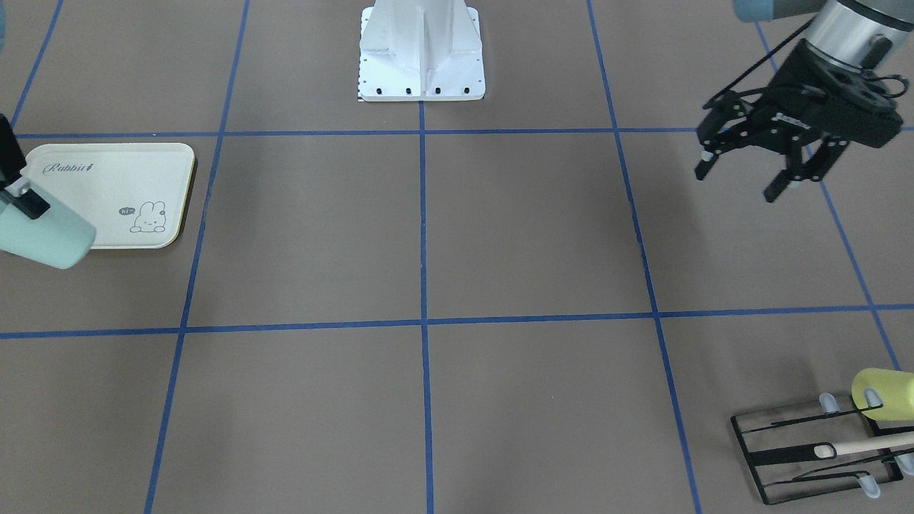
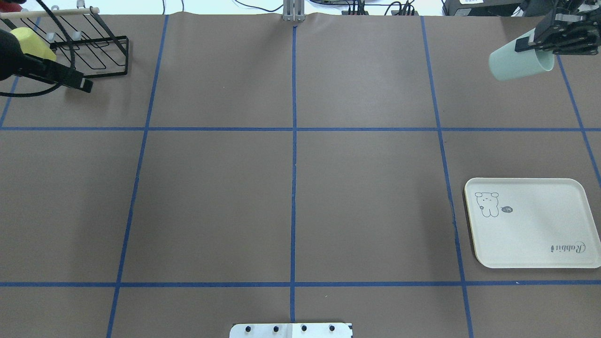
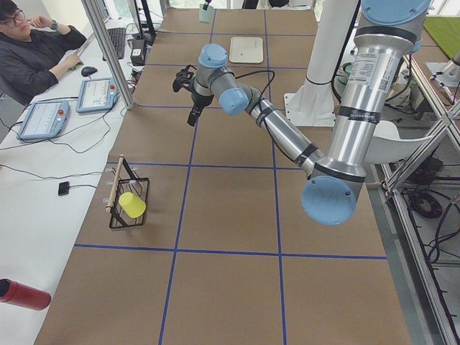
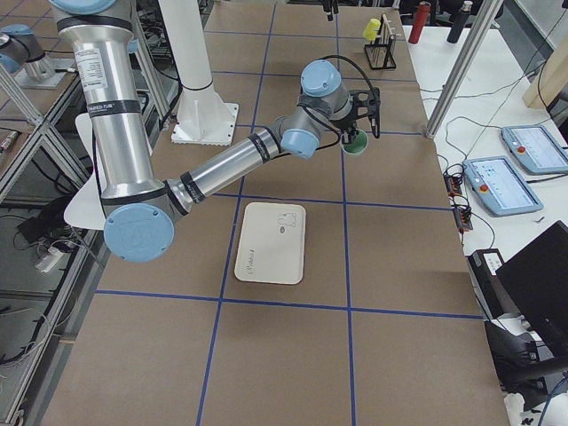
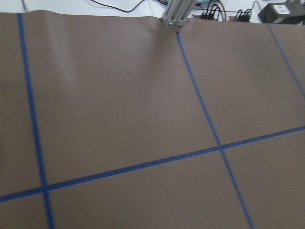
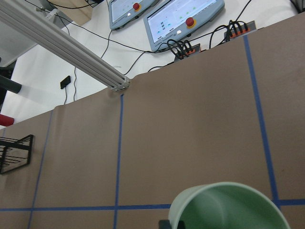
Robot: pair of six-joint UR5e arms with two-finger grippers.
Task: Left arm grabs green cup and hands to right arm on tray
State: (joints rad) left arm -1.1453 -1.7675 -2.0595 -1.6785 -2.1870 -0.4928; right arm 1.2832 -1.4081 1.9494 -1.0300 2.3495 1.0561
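The pale green cup (image 2: 516, 62) hangs tilted in the air at the table's far right, and my right gripper (image 2: 535, 50) is shut on its rim. It also shows in the front-facing view (image 1: 46, 239) and in the right wrist view (image 6: 228, 207). The cream tray (image 2: 535, 230) lies flat on the table, nearer the robot than the cup, with nothing on it. My left gripper (image 1: 739, 182) is open and empty, above the table's far left near the wire rack.
A black wire rack (image 1: 807, 457) with a yellow cup (image 1: 882, 392) and a wooden rod stands at the far left corner. The white robot base (image 1: 421, 57) is at the near middle edge. Blue tape lines grid the brown table.
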